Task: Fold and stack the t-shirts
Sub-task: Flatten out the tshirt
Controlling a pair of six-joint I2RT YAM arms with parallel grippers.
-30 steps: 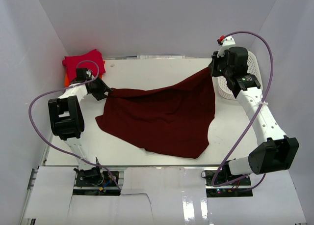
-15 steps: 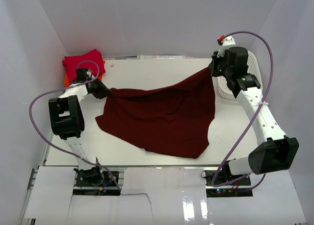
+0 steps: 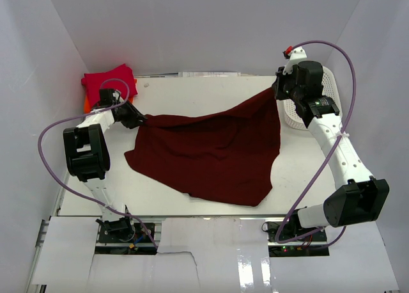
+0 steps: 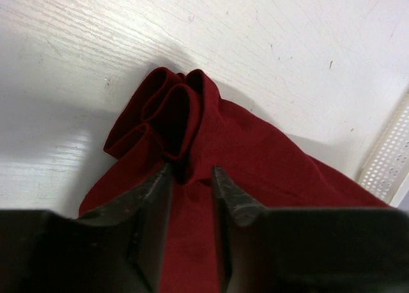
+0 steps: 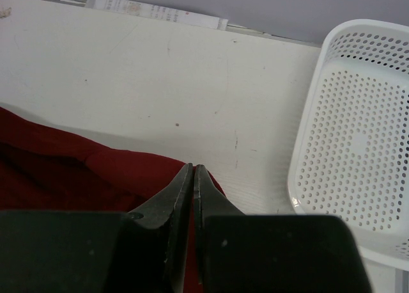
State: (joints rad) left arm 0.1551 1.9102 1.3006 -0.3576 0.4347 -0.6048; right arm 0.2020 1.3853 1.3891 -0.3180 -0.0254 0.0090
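While the maroon t-shirt [image 3: 211,155] lies spread mid-frame on the bench [image 3: 198,91], left end effector [image 4: 192,176] is open at its bunched left corner; right end effector [image 5: 193,171], fully closed, clamps its upper-right corner.

Bright, even, diffuse light from overhead; soft grey shadow on the white wooden table [image 3: 192,95] beside the lifted dark maroon cloth t-shirt [image 3: 211,155]; sheen and reflections on the glossy white front panel [image 3: 255,267]; wrist views sharp mid-frame, bottom edges dark and slightly soft; broad shadow left of the bunched cloth in the left wrist view
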